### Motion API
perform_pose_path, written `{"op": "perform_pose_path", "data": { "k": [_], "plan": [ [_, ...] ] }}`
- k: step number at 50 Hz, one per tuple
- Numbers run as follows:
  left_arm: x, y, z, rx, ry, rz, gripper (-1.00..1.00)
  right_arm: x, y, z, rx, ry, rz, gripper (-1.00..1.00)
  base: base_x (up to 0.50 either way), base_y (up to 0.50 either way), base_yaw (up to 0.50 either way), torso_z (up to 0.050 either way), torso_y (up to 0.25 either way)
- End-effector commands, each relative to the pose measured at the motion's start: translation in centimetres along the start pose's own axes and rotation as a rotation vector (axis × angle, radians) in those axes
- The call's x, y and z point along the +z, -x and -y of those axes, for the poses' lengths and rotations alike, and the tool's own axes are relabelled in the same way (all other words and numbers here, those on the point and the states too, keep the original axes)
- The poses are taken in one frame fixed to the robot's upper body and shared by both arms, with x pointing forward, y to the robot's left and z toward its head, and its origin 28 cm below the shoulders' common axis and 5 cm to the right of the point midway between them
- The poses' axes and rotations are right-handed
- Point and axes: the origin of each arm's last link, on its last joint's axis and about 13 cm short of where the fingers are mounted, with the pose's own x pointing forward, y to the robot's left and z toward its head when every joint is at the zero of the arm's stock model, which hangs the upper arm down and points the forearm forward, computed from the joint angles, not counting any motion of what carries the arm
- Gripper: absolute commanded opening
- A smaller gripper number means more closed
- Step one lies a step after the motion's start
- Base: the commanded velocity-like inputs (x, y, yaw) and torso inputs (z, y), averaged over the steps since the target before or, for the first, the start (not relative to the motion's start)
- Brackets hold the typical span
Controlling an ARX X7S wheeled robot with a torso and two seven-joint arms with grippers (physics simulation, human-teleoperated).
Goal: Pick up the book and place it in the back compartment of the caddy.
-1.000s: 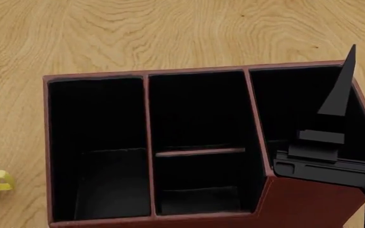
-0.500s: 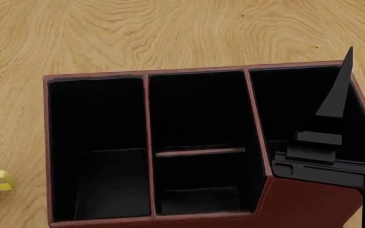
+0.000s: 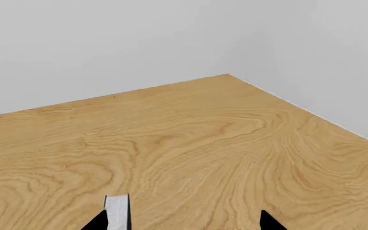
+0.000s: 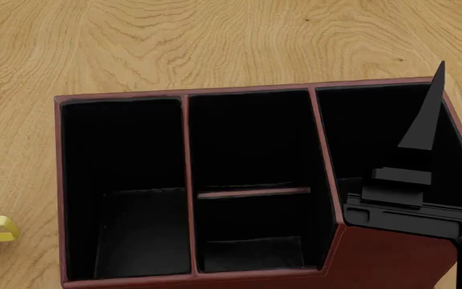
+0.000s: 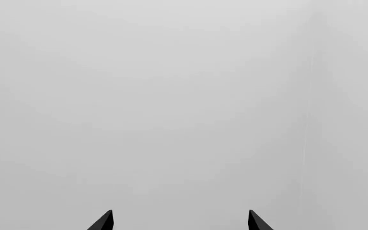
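Wood-grain table (image 4: 215, 42); caddy (image 4: 391, 253) cells all empty, book still on the table, so we've placed nothing; both pincers spread, holding nothing.

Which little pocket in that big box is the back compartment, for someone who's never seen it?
Find the dark red-brown caddy on the wooden table. Its middle column is cut by a low reddish crossbar; the back compartment is the black cell beyond it, shorter than the full-length cells either side.
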Motion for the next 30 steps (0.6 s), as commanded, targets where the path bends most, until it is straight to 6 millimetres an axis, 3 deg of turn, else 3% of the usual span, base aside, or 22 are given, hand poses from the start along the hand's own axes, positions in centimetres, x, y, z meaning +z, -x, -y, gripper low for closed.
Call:
{"op": "perform_pose_path", "data": {
  "k": [1,30],
  "plan": [
    [-0.8,-0.5,-0.6,0.059,0.016,-0.007,1.0,-0.2,0.0,0.0,0.001,-0.004,-0.002,1.0,0.0,0.0,0.0,0.0,0.0],
    [-1.8,-1.8,-1.1,0.048,-0.065,-0.102,1.0,-0.3,0.0,-0.1,0.003,0.004,-0.007,1.0,0.0,0.0,0.0,0.0,0.0]
  ]
}}
